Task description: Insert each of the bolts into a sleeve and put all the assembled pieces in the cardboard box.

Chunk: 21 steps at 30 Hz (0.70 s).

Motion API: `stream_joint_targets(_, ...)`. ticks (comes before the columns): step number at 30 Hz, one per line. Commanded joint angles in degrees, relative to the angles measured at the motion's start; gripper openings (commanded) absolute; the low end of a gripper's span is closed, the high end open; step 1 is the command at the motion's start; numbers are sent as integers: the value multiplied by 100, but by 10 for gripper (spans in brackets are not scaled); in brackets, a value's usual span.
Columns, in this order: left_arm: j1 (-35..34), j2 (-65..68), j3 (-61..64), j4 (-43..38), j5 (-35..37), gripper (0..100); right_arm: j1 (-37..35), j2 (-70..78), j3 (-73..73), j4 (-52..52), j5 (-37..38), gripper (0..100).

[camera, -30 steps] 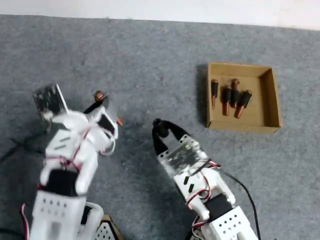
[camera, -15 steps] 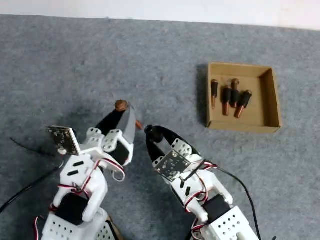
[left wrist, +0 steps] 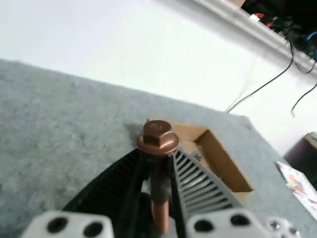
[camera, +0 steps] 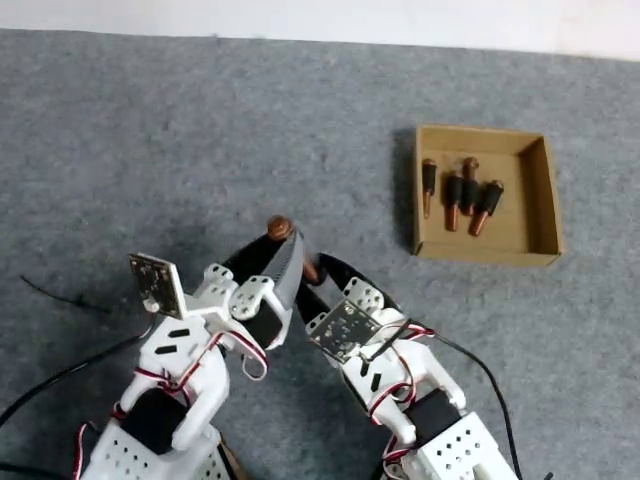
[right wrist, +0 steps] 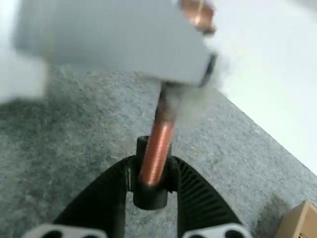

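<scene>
– While the right arm has only shifted a little, where did the left arm go?

– It swung across the grey mat (camera: 200, 120). A second ago the left gripper (camera: 283, 243) was far off to the left side. Half a second ago it was closer. Now it is right up against the right gripper (camera: 320, 275).

– Is the left gripper holding something?

– Yes. Its two fingers squeeze a copper bolt (left wrist: 157, 138) just under the head. The head sticks out above the fingertips, and the shaft runs down between them.

– And the right gripper?

– It pinches a black sleeve (right wrist: 148, 196) at its fingertips, with the open end facing the bolt.

– Do the bolt and sleeve touch now?

– The right wrist view shows the bolt's tip at the mouth of the sleeve. Before, they were well apart. I cannot tell how deep the tip goes in.

– What about the cardboard box (camera: 485, 255)?

– It sits in the same spot, off to the right of both arms. Four finished pieces (camera: 455, 190) lie inside, side by side, just like before.
</scene>
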State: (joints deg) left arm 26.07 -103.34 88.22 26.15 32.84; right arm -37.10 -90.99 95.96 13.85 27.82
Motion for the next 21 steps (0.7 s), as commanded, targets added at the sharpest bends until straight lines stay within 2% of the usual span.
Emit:
stream_joint_targets(1,-13,-84,-13,-123,-26,6,13,-92,892,-13,70,6)
stream_joint_targets(7,-31,-92,-347,-536,-35,6,84,-92,892,-40,53,6)
stream_joint_targets(16,-558,-84,-101,-976,-35,6,84,-92,892,-40,44,6)
stream_joint_targets(21,-585,-92,31,-985,-35,6,84,-92,892,-40,44,6)
